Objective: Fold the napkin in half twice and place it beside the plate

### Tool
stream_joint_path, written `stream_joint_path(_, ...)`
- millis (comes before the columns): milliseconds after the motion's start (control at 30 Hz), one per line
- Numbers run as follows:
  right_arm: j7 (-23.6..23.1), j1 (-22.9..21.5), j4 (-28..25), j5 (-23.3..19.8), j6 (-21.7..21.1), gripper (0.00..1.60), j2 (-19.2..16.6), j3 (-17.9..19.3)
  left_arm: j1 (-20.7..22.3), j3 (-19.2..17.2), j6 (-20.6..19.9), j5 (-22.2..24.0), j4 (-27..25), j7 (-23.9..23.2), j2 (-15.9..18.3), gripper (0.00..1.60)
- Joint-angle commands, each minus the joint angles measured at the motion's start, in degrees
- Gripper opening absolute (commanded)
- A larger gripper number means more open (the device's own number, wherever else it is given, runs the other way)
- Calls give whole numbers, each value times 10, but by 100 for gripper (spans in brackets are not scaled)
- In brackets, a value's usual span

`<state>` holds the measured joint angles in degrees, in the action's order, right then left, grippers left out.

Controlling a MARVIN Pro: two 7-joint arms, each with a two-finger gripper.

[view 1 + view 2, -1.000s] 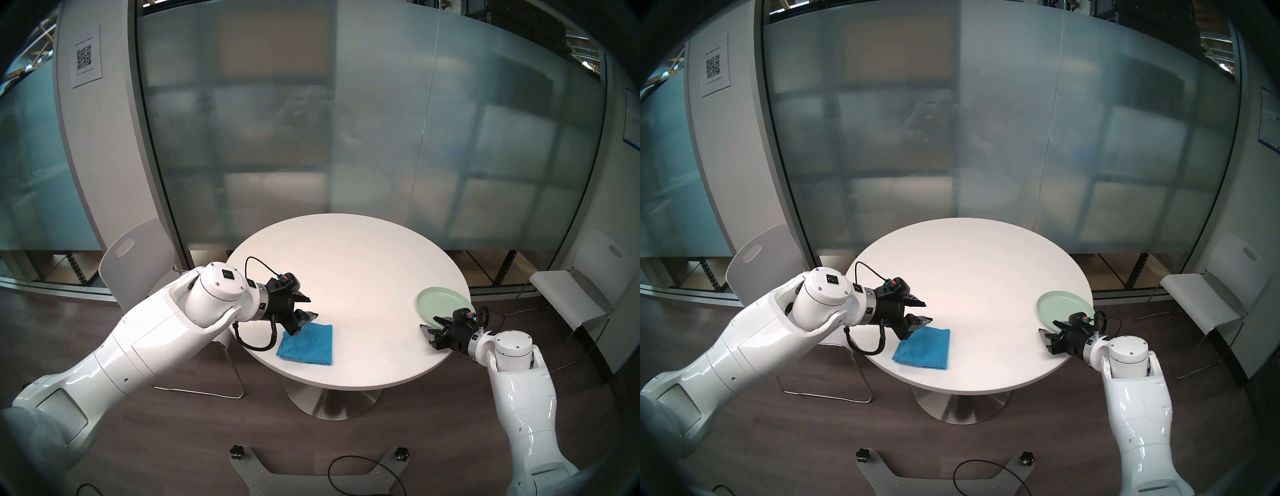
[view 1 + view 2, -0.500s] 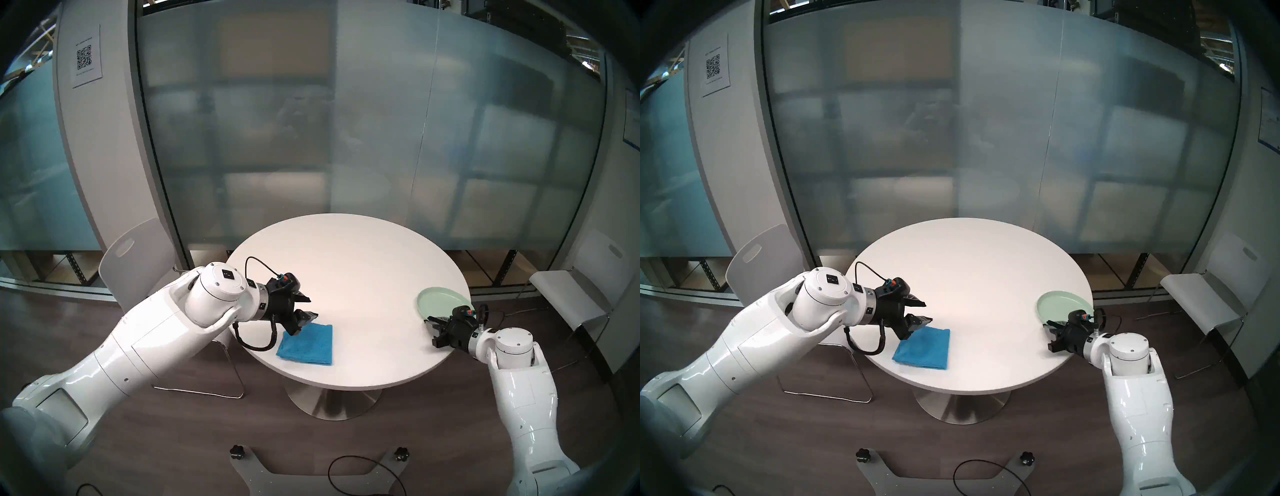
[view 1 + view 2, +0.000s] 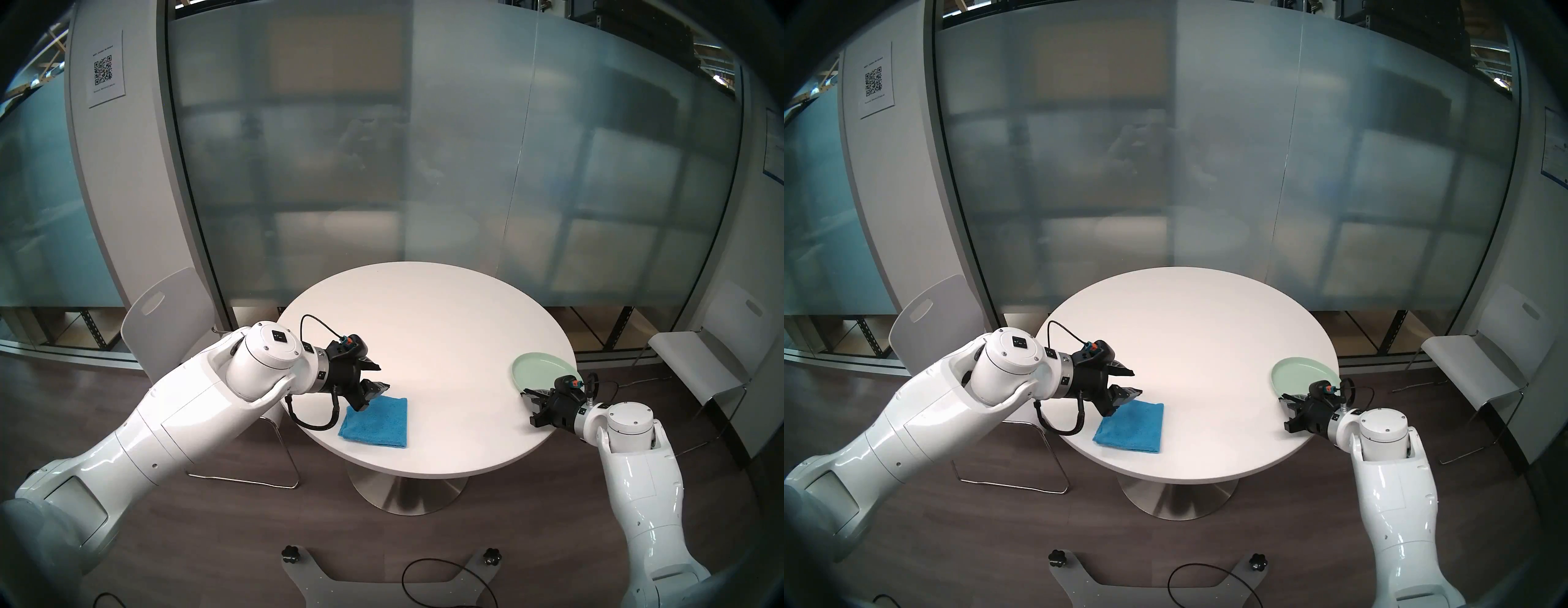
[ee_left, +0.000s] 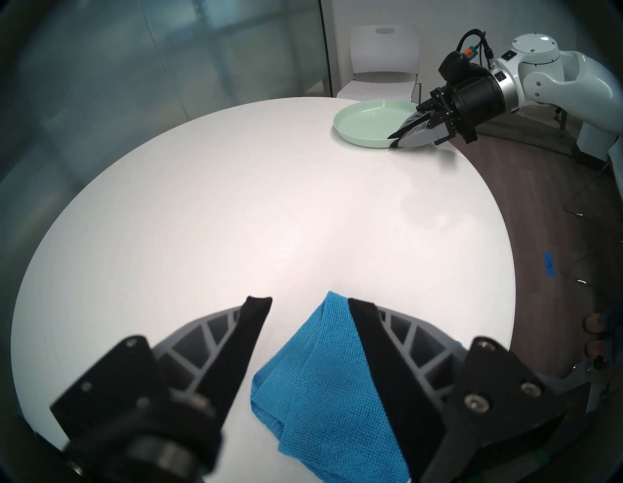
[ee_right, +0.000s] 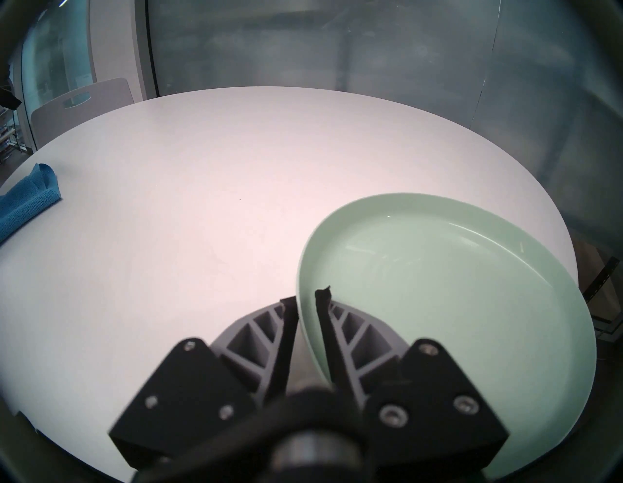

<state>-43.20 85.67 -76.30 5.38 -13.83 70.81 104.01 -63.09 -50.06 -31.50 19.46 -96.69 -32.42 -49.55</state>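
Folding looks finished, judging by the layered edges on the blue terry napkin, which lies as a compact square near the table's front-left edge. What remains is the placing: napkin and mint-green plate sit well apart, the plate at the far right edge, partly overhanging it in the right wrist view.

Left gripper hovers just above the napkin's back-left corner with its jaws spread wide and nothing between them; in its wrist view the cloth lies below and partly behind the right-hand finger, untouched as far as I can tell.

Right gripper has its jaws nearly together, pinching the plate's near rim, one finger inside the rim and one outside (the plate appears tilted in that view).

Next, I judge, either the plate gets dragged inward toward the cloth, or the left gripper drops, closes on the stacked layers and carries them across. Grabbing all layers at once matters, or the fold will spill open.
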Motion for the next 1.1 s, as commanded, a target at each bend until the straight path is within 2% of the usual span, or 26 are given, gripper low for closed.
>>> stream_joint_path(0,2,-5,-9,-1,3,35,0,1,9,-5,2,0,-8,-1,1,112)
stream_joint_path(233,-4,-5,-11,-6,5,23,-2,1,9,-5,2,0,-8,-1,1,112)
stream_joint_path(267,-5,-3,-12,-7,6,18,-1,1,9,-5,2,0,-8,-1,1,112)
stream_joint_path(300,-6,-2,-15,-7,6,0,-1,0,9,-5,2,0,-8,-1,1,112)
stream_joint_path(667,-23,19,-46,-11,-2,0,6,0,9,-5,2,0,-8,-1,1,112)
stream_joint_path(1067,-49,59,-110,-13,-15,0,20,-13,9,-5,2,0,-8,-1,1,112)
